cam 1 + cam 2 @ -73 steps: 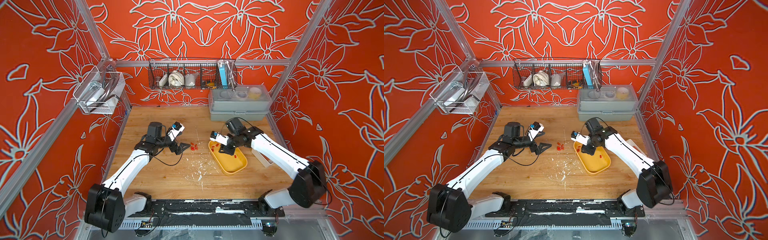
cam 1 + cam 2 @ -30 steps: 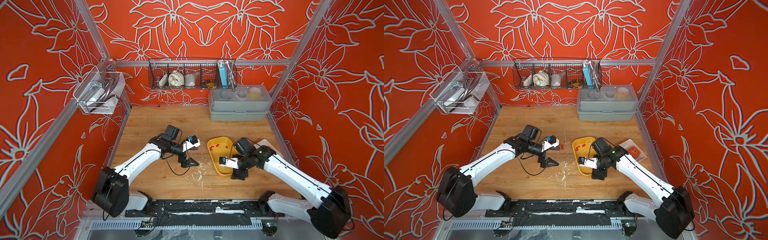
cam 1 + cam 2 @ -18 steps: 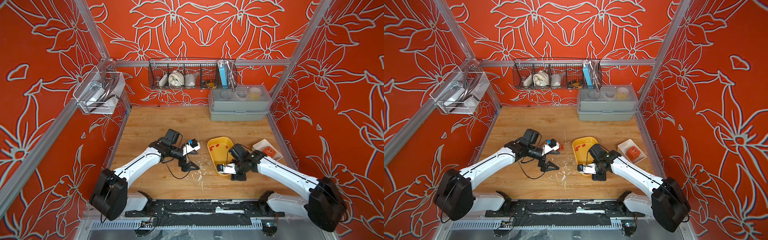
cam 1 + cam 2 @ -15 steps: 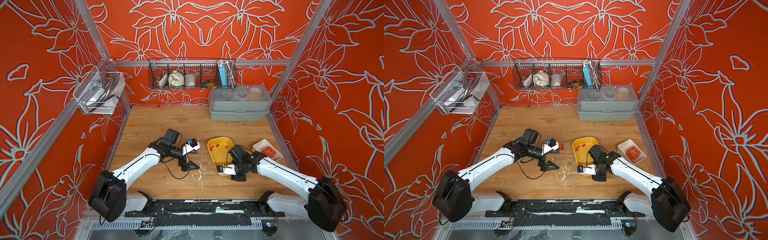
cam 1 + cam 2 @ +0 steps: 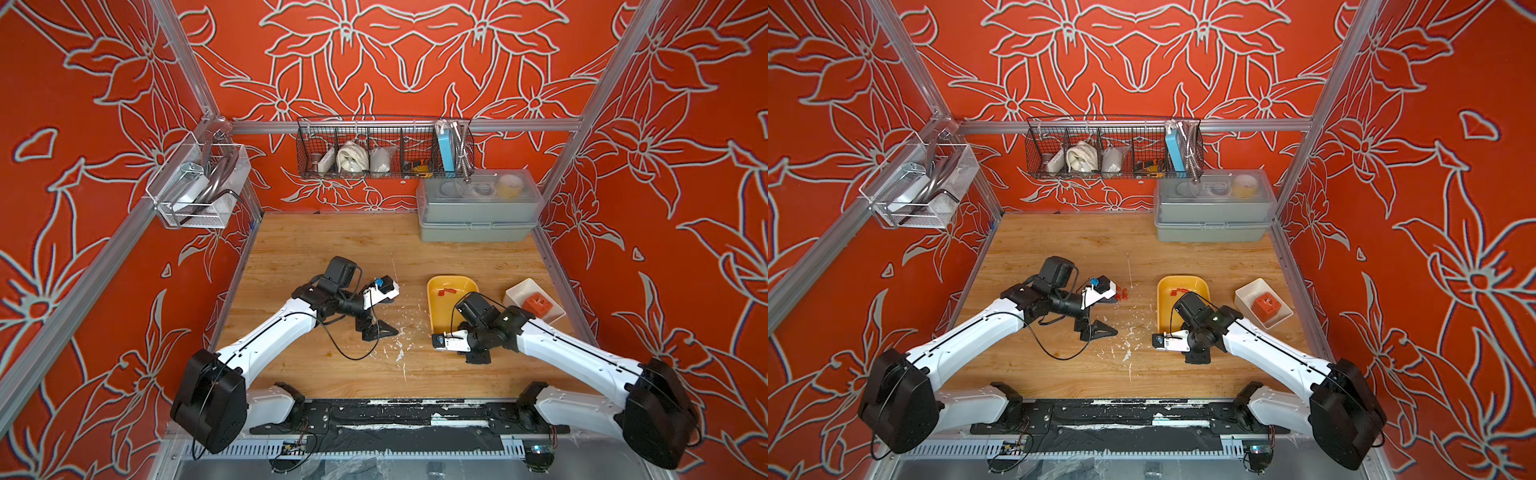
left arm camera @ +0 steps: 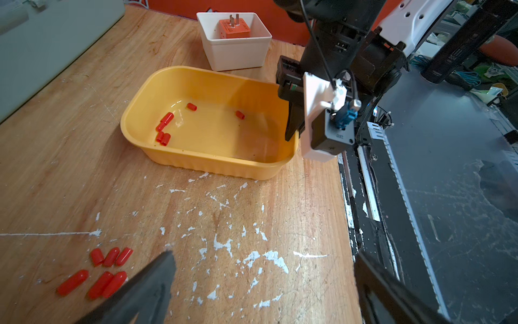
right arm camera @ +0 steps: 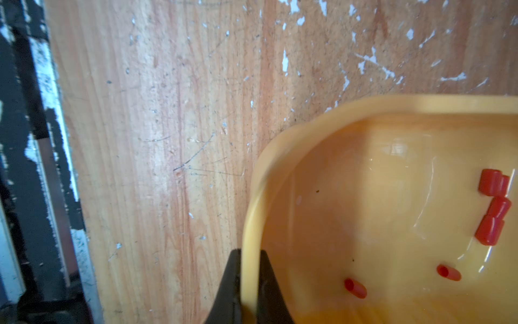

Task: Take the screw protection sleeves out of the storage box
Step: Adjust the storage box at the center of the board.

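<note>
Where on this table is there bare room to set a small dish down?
Bare wood runs along the back, left of the grey box, and in front, along the black rail. It is crowded around the yellow tray, white dish and loose sleeves.

Scuffed wooden tabletop, flecked white — bearing yellow storage box, white dish near it, grey lidded box at back, loose screw protection sleeves clustered on bare wood.
</note>
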Tool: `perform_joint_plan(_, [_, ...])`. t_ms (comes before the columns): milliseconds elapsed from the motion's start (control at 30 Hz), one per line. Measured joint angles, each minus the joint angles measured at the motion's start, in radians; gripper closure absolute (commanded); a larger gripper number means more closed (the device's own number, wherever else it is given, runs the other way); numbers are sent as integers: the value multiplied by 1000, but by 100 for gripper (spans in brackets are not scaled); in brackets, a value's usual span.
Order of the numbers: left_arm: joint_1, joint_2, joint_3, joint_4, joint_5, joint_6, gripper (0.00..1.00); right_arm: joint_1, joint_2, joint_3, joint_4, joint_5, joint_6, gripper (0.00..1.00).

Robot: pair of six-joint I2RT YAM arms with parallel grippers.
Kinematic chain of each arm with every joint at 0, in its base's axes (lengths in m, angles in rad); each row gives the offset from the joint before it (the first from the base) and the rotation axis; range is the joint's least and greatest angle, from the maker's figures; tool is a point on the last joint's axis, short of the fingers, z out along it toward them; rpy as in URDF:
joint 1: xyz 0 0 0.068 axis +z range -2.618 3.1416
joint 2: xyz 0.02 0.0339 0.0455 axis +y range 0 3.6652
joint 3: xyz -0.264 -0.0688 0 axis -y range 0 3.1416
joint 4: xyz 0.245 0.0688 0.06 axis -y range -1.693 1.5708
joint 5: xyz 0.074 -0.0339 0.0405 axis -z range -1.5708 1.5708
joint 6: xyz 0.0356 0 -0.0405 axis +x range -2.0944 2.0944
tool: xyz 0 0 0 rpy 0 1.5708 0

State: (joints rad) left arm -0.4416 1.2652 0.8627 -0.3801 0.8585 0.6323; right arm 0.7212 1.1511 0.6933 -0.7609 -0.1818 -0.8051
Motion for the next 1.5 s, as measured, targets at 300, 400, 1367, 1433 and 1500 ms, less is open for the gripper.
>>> perform_joint_plan(300, [0, -2, 0, -27, -19, 16, 2, 0, 19, 181, -190, -85, 45, 100])
perform_joint_plan(400, [2, -2, 1, -33, -26, 18, 2, 0, 68, 240, -257, -117, 55, 100])
perform_joint_plan(1367, [13, -19, 1, -36, -65, 10, 2, -24, 245, 445, -420, -178, 35, 100])
perform_joint_plan(1433, [16, -19, 1, -31, -71, 2, 2, -19, 236, 394, -383, -167, 27, 100])
perform_joint_plan(1500, [21, -19, 1, -27, -75, -5, 2, -14, 227, 335, -337, -153, 11, 100])
